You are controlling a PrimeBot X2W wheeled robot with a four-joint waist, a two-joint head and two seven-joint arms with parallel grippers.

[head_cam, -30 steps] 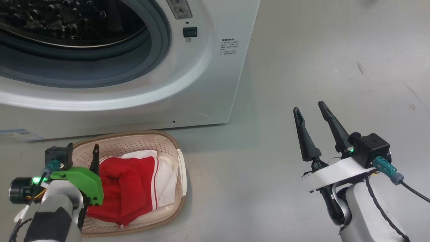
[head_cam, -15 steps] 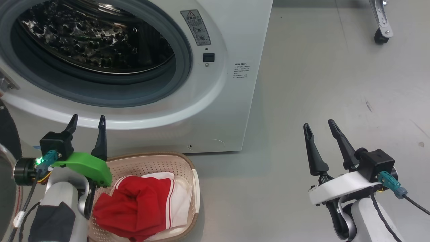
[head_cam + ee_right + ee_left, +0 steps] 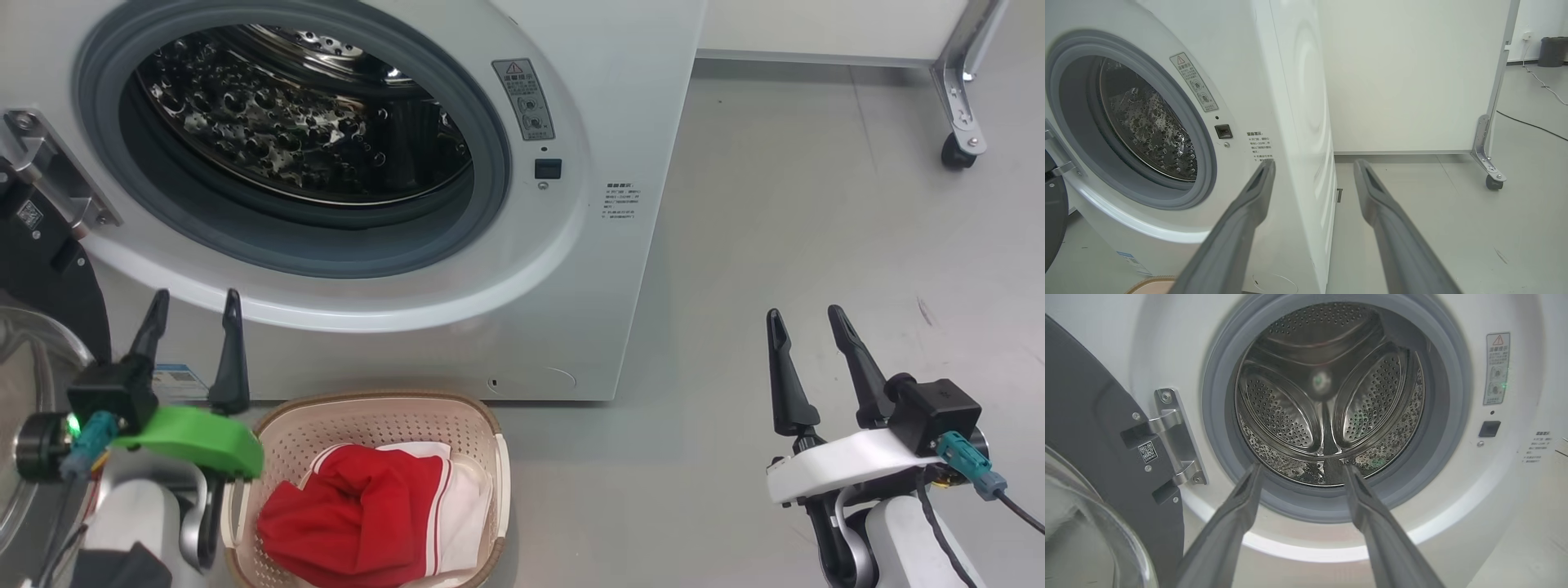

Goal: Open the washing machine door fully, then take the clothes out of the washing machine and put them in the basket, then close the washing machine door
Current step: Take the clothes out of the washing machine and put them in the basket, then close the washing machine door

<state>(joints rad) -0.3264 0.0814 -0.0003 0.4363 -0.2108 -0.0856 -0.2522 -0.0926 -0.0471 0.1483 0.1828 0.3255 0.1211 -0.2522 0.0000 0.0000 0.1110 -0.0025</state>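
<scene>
The dimpled steel drum (image 3: 1327, 396) looks empty, and the soft red clothes (image 3: 359, 523) lie bunched in the perforated cream basket (image 3: 375, 404) on the floor just before the washing machine (image 3: 571, 269), so shutting the washing machine door (image 3: 1081, 428) seems to be the step in hand. It hangs swung out at the robot's left on a metal hinge (image 3: 1175, 437). The left fingers (image 3: 231, 351), wide and empty, should push the hard black rim far from that hinge, not the slick bulging glass. The right fingers (image 3: 784, 376) stand wide apart, empty, well aside.

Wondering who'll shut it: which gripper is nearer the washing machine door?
Left. The left gripper sits right beside the open washing machine door; the right gripper hangs far off to the other side.
</scene>
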